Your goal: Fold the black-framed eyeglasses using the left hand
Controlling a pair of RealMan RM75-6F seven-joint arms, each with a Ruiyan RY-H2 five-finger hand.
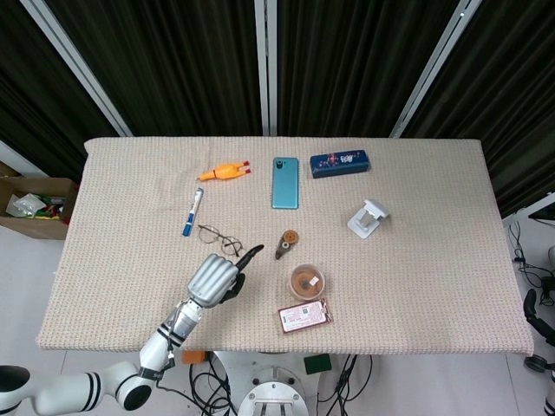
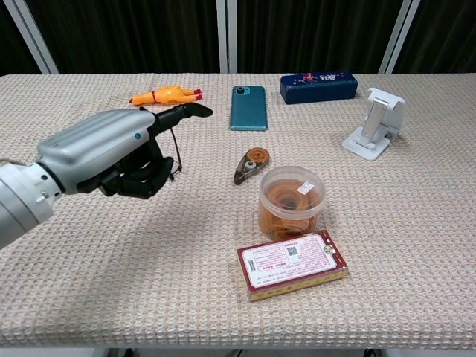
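The black-framed eyeglasses (image 1: pixel 218 237) lie open on the woven tablecloth, left of centre. My left hand (image 1: pixel 215 279) hovers just on the near side of them, most fingers curled in and one finger (image 1: pixel 250 254) stretched out past the right lens; it holds nothing. In the chest view the left hand (image 2: pixel 108 154) covers the lenses, and only a thin black temple (image 2: pixel 177 149) shows beside it. Whether the hand touches the frame I cannot tell. The right hand shows only at the right edge of the head view.
A blue marker (image 1: pixel 192 212) and a rubber chicken (image 1: pixel 224 172) lie beyond the glasses. A teal phone (image 1: pixel 285 182), dark blue case (image 1: pixel 340 163), white stand (image 1: pixel 368 217), correction tape (image 1: pixel 286 243), round jar (image 1: pixel 307 282) and red box (image 1: pixel 305 315) occupy the middle and right.
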